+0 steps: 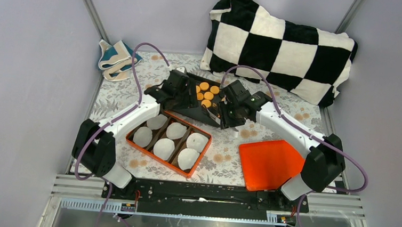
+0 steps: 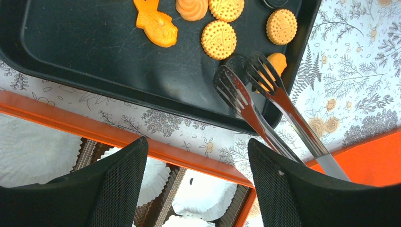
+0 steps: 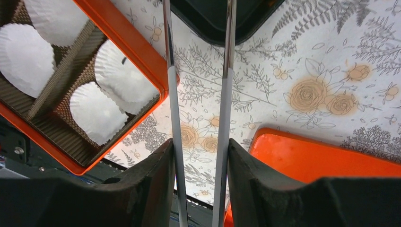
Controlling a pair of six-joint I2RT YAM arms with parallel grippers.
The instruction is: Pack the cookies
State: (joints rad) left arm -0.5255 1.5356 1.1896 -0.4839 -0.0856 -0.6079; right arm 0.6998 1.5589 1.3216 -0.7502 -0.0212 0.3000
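Black-and-white checked plush pillow (image 1: 284, 44): far right corner of the table, against the back wall.

Floral-print table cover (image 1: 222, 165): spread over the table and carries everything else.

Flat orange plastic lid (image 1: 267, 163): near right part of the table, beside the right arm's base.

Orange rectangular box with brown dividers (image 2: 71, 124): near left of centre, each compartment holding white fluted paper liners (image 1: 178, 130).

Black rectangular plastic tray (image 2: 85, 52): centre of the table, just beyond the box. Both wrists hang over it and hide much of it from above.

Folded teal-and-cream cloth (image 1: 114, 59): far left corner.

Metal slotted tongs: angled across the tray's near right rim, heads apart over the tray floor.

Left gripper (image 2: 196, 144): fingers spread wide, nothing between them, above the tray's near edge.

Right gripper (image 3: 200, 144): around the two tong handles.

Small orange-yellow cookies (image 2: 218, 39): clustered on the tray, including a fish-shaped cookie (image 2: 156, 23). One cookie (image 2: 280, 60) lies behind the right tong head; contact cannot be told.
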